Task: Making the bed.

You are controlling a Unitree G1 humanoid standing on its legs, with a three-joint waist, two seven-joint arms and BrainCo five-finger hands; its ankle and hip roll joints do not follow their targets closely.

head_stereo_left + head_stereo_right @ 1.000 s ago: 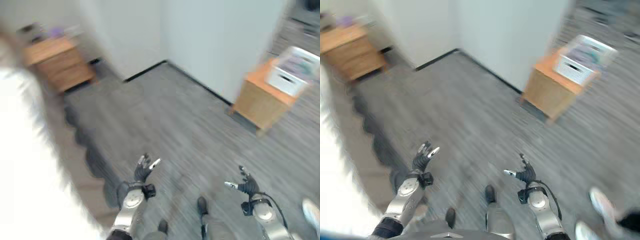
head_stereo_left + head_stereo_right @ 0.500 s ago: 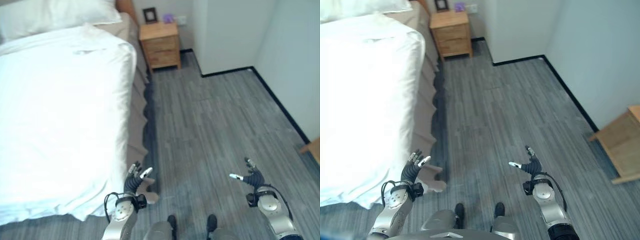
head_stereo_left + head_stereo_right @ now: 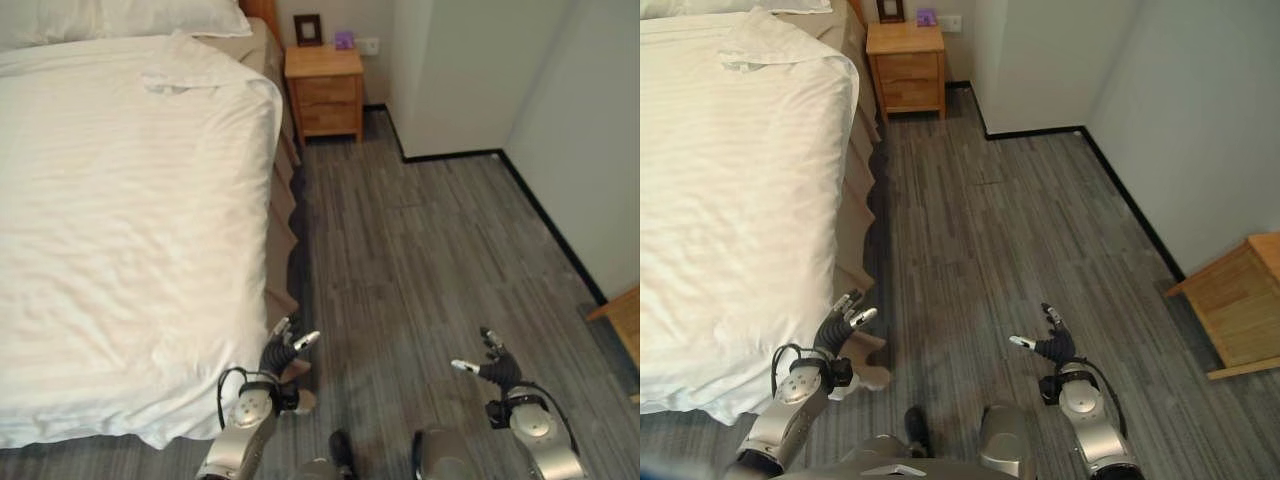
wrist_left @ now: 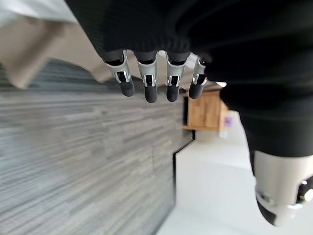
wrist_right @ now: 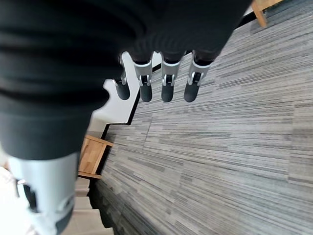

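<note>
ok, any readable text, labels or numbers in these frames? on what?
None readable.
Framed picture on the wooden nightstand: too small to tell if it carries print.
Purple item beside it: no legible marking.
White duvet and grey floor: plain.

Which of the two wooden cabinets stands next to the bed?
The nightstand at the head of the bed, carrying a small picture frame. The other cabinet stands apart, against the wall on the robot's right.

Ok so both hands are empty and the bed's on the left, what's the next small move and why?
Probably reach the left hand toward the white duvet's near corner. That hand hangs open beside the bed's foot corner, holding nothing, while the right hand is open over the floor, farther from the bed.
</note>
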